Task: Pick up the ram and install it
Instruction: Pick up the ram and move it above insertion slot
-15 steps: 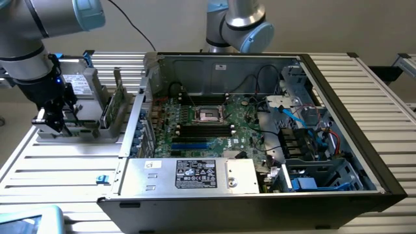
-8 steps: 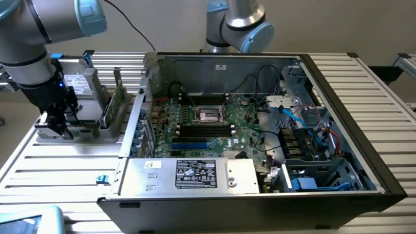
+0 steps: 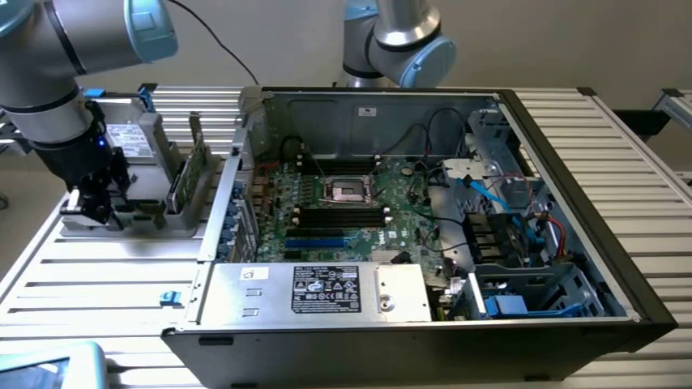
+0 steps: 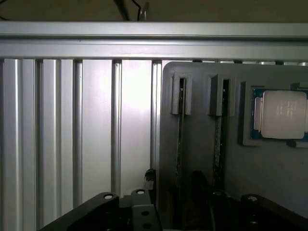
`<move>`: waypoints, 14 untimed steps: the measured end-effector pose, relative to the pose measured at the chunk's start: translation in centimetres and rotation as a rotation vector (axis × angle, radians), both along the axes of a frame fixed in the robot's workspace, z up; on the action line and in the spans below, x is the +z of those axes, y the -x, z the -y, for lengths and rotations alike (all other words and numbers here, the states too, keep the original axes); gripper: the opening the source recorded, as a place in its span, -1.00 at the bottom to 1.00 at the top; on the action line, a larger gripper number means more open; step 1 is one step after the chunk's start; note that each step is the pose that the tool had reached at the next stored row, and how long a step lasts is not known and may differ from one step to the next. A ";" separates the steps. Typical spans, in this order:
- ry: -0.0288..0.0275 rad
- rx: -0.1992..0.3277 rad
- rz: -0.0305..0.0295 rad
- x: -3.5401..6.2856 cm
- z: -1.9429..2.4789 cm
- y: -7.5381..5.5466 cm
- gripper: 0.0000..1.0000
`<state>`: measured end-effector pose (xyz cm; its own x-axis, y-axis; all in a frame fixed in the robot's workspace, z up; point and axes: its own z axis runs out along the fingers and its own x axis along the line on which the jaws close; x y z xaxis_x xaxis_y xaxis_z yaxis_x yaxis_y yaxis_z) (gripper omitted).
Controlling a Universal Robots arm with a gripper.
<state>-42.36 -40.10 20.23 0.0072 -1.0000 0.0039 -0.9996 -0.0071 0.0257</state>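
A slatted aluminium worktop [image 3: 97, 284] [image 4: 96, 120] is carrying everything. An open computer case [image 3: 368, 117] is lying on its side and taking up the middle of the worktop and the exterior view's right. Inside it, a green motherboard [image 3: 357, 219] is facing up with its black slots showing. A silver power-supply box [image 3: 324, 292] with a dark label is sitting along the case's near edge.

The arm [image 3: 44, 89] is reaching down over the worktop's edge on the exterior view's left. A second arm [image 3: 395, 40] is standing behind the case at the far edge.

A grey holder [image 3: 119, 227] [image 4: 269, 173] is resting just beside the case, between it and that left edge. A grey boxy drive [image 3: 135, 144] with a white label is standing upright at the holder's far end.

The gripper [image 3: 96, 203] [image 4: 175, 192] is hanging low over the holder's outer end, near the corner that faces the bare slats.

The ram [image 4: 180, 139] is standing on its long edge in the holder's outermost slot, seen edge-on. It is running in between the gripper's dark fingers [image 4: 150, 177]. I cannot tell whether the jaws are pressing on the strip or standing clear of it.

A second strip [image 4: 219, 144] is sitting in the next slot, parallel and apart. A square silver processor chip [image 4: 284, 114] is lying flat in its pocket beyond that.
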 end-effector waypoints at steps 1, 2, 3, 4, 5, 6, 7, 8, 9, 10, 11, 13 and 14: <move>0.0000 0.000 0.0000 0.00 0.00 0.0 -0.22; 0.0000 0.000 0.0000 -0.02 0.00 0.0 -0.33; -0.0001 0.000 0.0001 -0.04 0.00 0.0 -0.44; 0.0000 0.000 0.0000 -0.05 0.00 0.0 -0.44; -0.0002 0.000 0.0001 -0.06 -0.01 0.0 -0.57; -0.0001 0.000 0.0001 -0.06 -0.01 0.0 -0.69; 0.0002 0.000 0.0001 -0.06 0.00 0.0 -0.69; 0.0000 0.000 0.0004 -0.06 0.00 0.0 -0.74; 0.0000 0.000 0.0007 -0.06 0.00 0.0 -0.74; 0.0000 0.000 0.0014 -0.06 0.00 0.0 -0.74; -0.0001 0.000 0.0026 -0.05 0.00 0.0 -0.74; -0.0007 0.000 0.0039 0.19 0.00 0.1 -0.74; -0.0010 0.000 0.0039 0.49 0.00 0.1 -0.74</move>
